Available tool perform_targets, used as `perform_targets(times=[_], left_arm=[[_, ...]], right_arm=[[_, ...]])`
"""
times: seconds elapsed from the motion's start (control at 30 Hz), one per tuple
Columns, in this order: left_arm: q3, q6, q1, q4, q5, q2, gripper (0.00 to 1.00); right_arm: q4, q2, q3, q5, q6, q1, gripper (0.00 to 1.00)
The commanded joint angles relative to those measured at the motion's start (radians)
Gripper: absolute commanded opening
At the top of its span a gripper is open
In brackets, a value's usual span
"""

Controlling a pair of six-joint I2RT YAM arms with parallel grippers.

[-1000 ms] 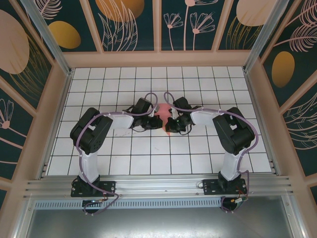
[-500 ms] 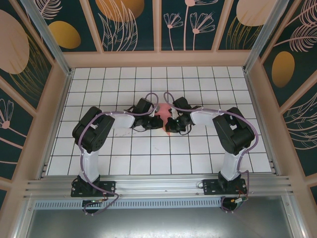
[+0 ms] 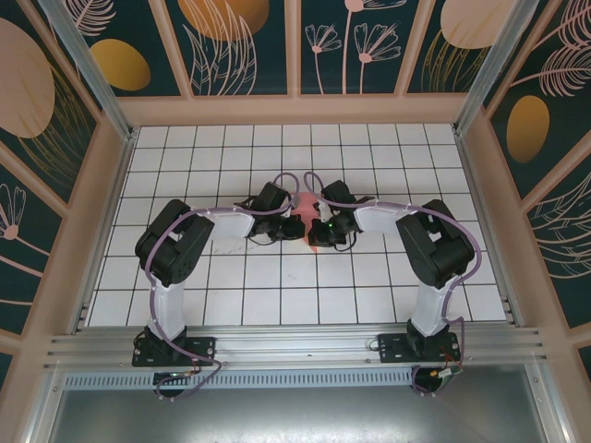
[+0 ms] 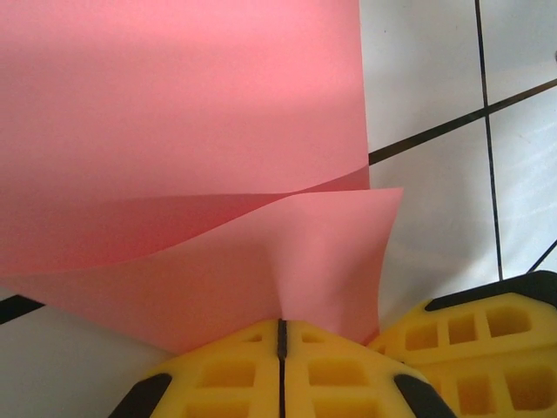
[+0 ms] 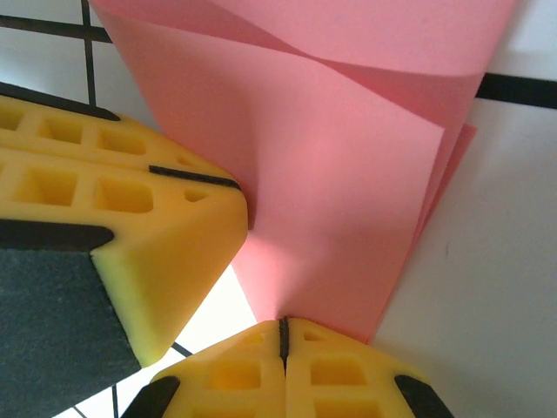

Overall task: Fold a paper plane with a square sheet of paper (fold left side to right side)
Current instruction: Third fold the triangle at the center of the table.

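Left gripper [image 4: 280, 335] and right gripper [image 5: 281, 331] both clamped on the square sheet of paper [image 3: 301, 205] mid-frame, fingertips just beside each other, sheet extending up-frame from both.

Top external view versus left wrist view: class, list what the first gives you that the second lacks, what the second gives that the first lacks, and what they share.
Top external view's own: the whole left arm and right arm, elbows out, reaching in toward the middle of the table, with patterned walls around it.
Left wrist view's own: close detail, with the left gripper shut on the edge of the paper, an upper layer curling above the sheet below.
Shared: red paper, white gridded table, left gripper at the paper.
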Motion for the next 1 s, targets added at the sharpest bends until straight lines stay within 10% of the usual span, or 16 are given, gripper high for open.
perform_targets(times=[0.0,0.53,0.97], left_arm=[[0.008,0.035,0.051,-0.074,-0.160,0.004,0.10],[0.061,0.075,0.167,-0.085,-0.165,0.008,0.10],[0.043,0.063,0.048,-0.026,-0.008,-0.086,0.11]], right_arm=[[-0.154,0.055,-0.036,0.132,-0.022,-0.005,0.00],[-0.144,0.040,-0.053,0.117,-0.026,-0.005,0.00],[-0.119,0.038,-0.050,0.099,-0.012,-0.003,0.00]])
